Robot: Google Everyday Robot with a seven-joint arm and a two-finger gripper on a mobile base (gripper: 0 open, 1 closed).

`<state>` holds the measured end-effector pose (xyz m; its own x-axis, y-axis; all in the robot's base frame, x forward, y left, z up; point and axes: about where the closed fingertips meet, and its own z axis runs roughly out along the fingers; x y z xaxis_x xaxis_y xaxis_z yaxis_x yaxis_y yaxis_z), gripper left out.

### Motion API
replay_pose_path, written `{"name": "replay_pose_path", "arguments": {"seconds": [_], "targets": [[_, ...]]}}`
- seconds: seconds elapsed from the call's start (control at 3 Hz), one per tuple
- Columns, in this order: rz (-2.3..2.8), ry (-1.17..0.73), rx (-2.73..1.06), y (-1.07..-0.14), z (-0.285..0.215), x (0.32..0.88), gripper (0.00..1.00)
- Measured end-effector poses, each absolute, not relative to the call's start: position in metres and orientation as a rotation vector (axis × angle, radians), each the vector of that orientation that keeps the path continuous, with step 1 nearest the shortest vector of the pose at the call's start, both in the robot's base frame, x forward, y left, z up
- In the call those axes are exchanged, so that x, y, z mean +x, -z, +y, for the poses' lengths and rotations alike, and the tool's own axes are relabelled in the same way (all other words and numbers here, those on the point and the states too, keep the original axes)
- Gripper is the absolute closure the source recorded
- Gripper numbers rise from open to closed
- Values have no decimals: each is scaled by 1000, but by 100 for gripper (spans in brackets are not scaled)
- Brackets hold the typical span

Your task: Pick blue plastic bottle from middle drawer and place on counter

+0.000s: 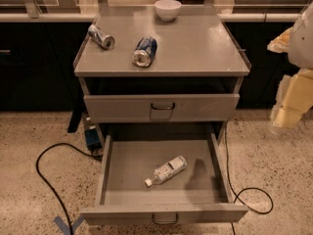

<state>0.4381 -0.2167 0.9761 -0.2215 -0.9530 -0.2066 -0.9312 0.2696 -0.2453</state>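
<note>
Blue plastic bottle (166, 171) lies in the middle drawer (127, 165), which is pulled out toward the near side. A speckled floor (274, 165) carries a grey metal cabinet (195, 106) whose flat top is the counter (195, 48), with low raised rims along its left and right sides. Behind it, on the far side, runs a long pale ledge (44, 17) under glass panes. Below the counter an upper drawer front is closed, with a dark loop handle (163, 105) at its middle. The gripper (286, 112) hangs at the right edge of the view, a pale, blurred shape well apart from the cabinet and higher than the open drawer; whether it is set wide or narrow cannot be made out. A black cable (41, 166) loops over the floor to the left of the drawer. On the counter a white bowl (167, 9) stands upright at the far edge, near the middle. A dark blue can (145, 51) lies on its side near the counter's front, and a silver can (101, 36) lies on its side to its left, apart from it. The bottle rests on its side on the drawer's flat floor, a little right of the middle, touching no wall, its white cap pointing near-left and its base far-right.
</note>
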Motion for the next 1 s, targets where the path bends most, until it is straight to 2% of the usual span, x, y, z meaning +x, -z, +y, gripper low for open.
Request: {"name": "replay_pose_path", "arguments": {"seconds": [0.33,0.67,1.0], "targets": [[2224,113,-1726,-976,-216,438,0],[2224,71,-1741,-937,-221,446,0],[2208,-64,-1792,-849,-217,466,0]]}}
